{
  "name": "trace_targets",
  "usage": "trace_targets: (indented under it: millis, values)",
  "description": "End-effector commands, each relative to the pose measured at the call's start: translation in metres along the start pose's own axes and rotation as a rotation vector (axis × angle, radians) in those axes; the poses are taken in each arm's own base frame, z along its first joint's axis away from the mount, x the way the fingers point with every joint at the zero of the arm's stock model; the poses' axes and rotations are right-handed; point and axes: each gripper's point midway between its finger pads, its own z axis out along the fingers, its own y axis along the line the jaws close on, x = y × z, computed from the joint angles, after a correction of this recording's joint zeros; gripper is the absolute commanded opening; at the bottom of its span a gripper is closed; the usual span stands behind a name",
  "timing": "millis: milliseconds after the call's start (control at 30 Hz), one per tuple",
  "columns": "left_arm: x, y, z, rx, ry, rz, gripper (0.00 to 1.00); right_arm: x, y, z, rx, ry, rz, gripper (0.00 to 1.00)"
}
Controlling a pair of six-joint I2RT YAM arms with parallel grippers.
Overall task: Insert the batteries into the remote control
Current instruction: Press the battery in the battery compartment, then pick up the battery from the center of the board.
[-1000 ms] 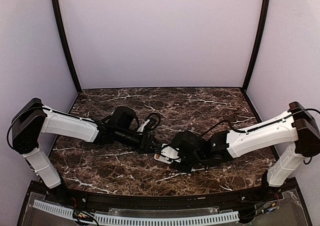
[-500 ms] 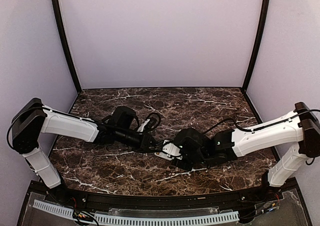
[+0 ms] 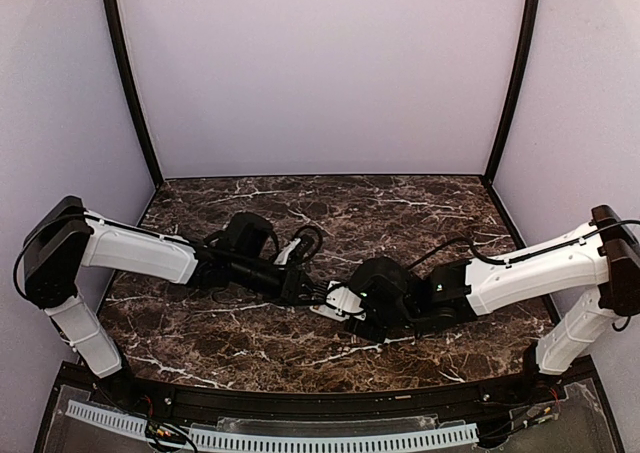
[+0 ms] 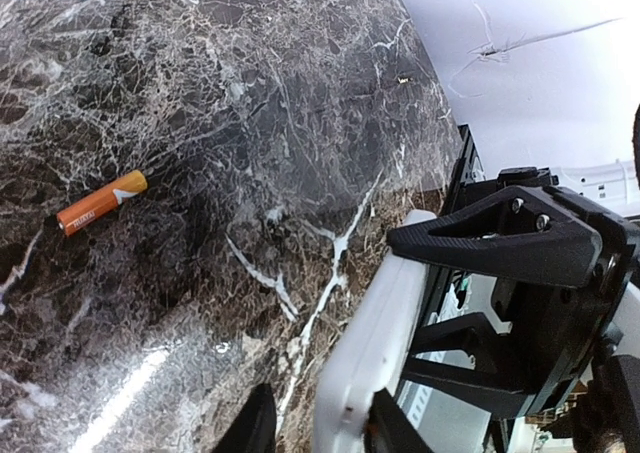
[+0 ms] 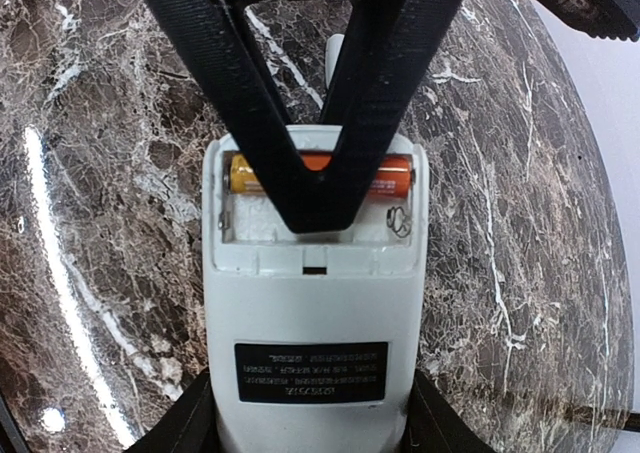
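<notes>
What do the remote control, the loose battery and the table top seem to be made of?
Remote control: likely matte white plastic, with moulded edges. Loose battery: probably metal under a smooth orange wrapper, one end paler. Table top: dark, white-veined, polished, with glare; marble or a printed imitation, cannot tell.

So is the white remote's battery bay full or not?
Half full: one orange cylindrical battery in the white rectangular remote, second slot bare.

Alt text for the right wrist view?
White remote control, back up, held in the right gripper; its open compartment has one orange battery in the far slot, the near slot empty. A black triangular frame crosses the battery; dark marble table behind.
</notes>
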Motion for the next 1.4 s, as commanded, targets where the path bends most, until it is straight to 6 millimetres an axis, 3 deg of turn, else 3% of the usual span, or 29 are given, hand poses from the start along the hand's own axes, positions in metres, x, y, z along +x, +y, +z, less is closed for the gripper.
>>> trace_targets:
  millis: [0,233,467,533,633,700,867,1033,1133,1167,1367]
  values:
    - [-0.006,0.006,-0.009,-0.077,-0.013,0.026,0.36,-0.011,-0.002,-0.008,0.005,-0.046,0.012,0.14]
    - [-0.008,0.019,-0.017,-0.186,-0.018,0.088,0.42,-0.002,0.01,0.0,-0.048,-0.003,0.013,0.13]
    - [-0.004,0.027,-0.017,-0.232,0.018,0.12,0.26,0.0,0.018,0.004,-0.088,0.018,0.021,0.11]
    - [-0.003,0.026,-0.016,-0.221,0.025,0.124,0.31,0.001,0.021,0.005,-0.1,0.022,0.02,0.1]
    - [-0.006,0.016,-0.016,-0.178,0.014,0.137,0.55,0.008,0.027,0.008,-0.125,0.04,0.022,0.1]
    - [-0.01,0.01,-0.019,-0.161,-0.005,0.151,0.63,0.017,0.031,0.011,-0.141,0.068,0.028,0.1]
    - [-0.034,0.007,-0.034,-0.215,-0.079,0.209,0.7,0.039,0.044,0.013,-0.201,0.123,0.058,0.1]
    - [-0.054,0.022,-0.037,-0.366,-0.049,0.323,0.7,0.049,0.05,0.015,-0.244,0.152,0.089,0.12]
    - [-0.053,0.043,-0.033,-0.466,0.045,0.358,0.68,0.055,0.052,0.016,-0.261,0.168,0.111,0.12]
    - [-0.062,0.04,-0.032,-0.477,0.045,0.4,0.68,0.056,0.052,0.016,-0.268,0.169,0.118,0.12]
    - [-0.057,0.062,-0.004,-0.476,0.185,0.496,0.59,0.061,0.05,0.011,-0.277,0.165,0.158,0.12]
